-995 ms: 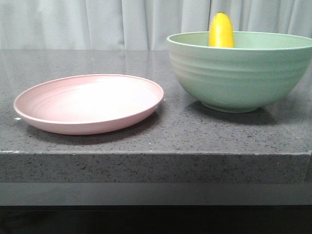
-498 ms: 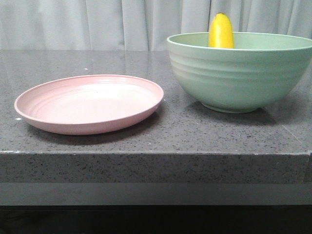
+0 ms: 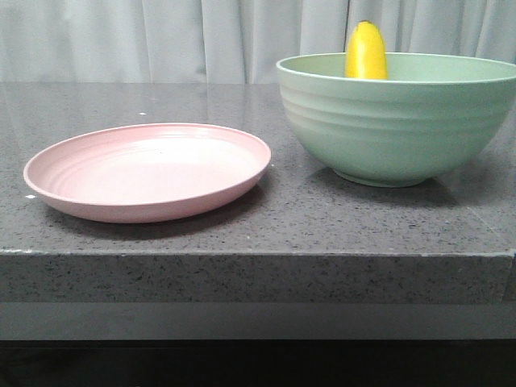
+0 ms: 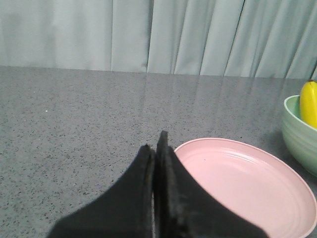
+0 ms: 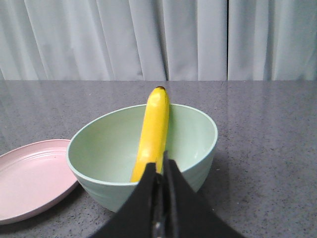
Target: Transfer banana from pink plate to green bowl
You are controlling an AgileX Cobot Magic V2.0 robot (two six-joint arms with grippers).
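One banana, one pink plate and one green bowl make up the whole set on the grey speckled countertop; two grippers are in sight, one per wrist camera, and neither shows in the front view.

The banana lies inside the green bowl, leaning against its inner wall with one dark-tipped end poking up above the rim. The pink plate holds nothing. Plate and bowl sit side by side, apart, with a strip of bare countertop between them.

The left gripper has its two black fingers pressed together with no gap showing, and nothing is caught between them. It sits low over the countertop, pointing towards the pale curtain at the back. The pink plate lies just beside its tip, on the side towards the bowl, and a slice of the green bowl with the banana's end is seen beyond the plate, farther off to that same side.

The right gripper is likewise closed, fingers meeting along a thin seam, gripping nothing. It is held level and aimed straight at the green bowl, which stands directly ahead of its fingertips; the fingertips overlap the bowl's near rim in that view, though whether they touch it cannot be told. The banana runs up and away from just past the tip, along the line the gripper points. The pink plate lies off to the gripper's left side, beyond the bowl's flank.
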